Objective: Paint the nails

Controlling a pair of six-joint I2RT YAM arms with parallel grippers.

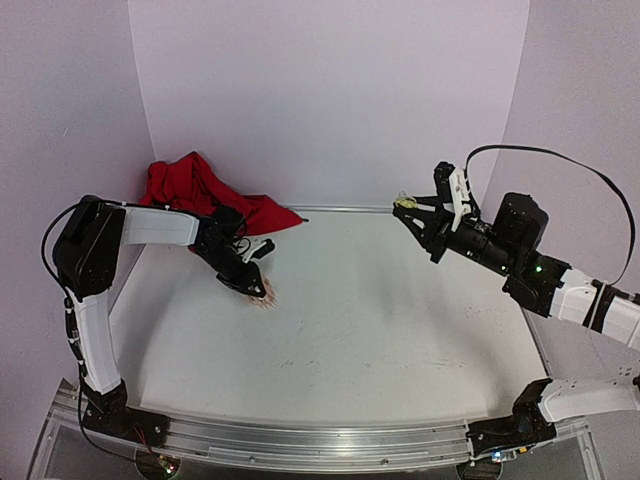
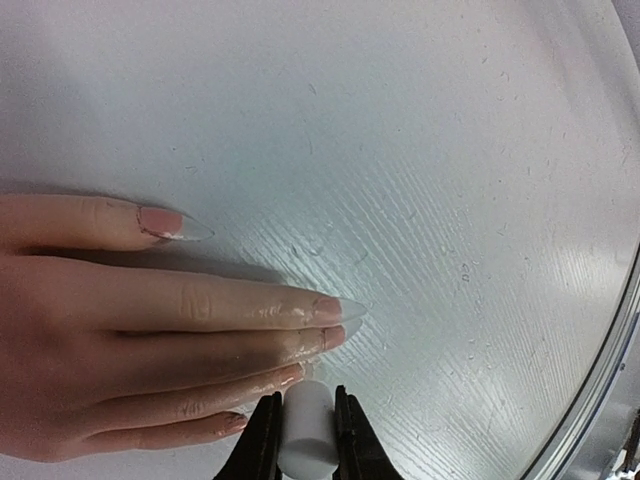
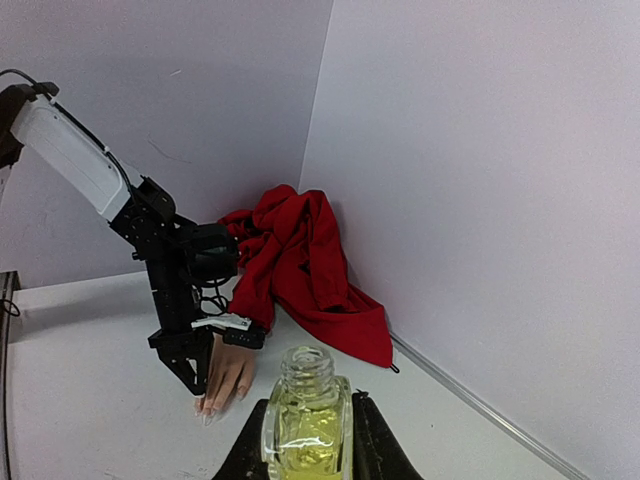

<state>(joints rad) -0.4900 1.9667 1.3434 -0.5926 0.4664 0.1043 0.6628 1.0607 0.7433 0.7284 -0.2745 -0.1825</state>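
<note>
I am clamping my left pincer on a white cylindrical cap just beside the nails of a pale peach mannequin hand, lying left on the white worktop. My right pincer is clamping a yellowish glass bottle. Nails: probably stiff, slick and brittle, so I am judging them fit for brushing, not gripping.

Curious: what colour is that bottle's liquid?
Pale yellow; the bottle shows best in the right wrist view.

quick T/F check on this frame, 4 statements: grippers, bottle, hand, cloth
1. The right gripper holds the bottle, cap off. True.
2. The left gripper is open and empty. False: it is shut on a white cap.
3. The mannequin hand lies flat on the table. True.
4. The red fabric lies by the right arm's base. False: it is piled in the far left corner.
</note>
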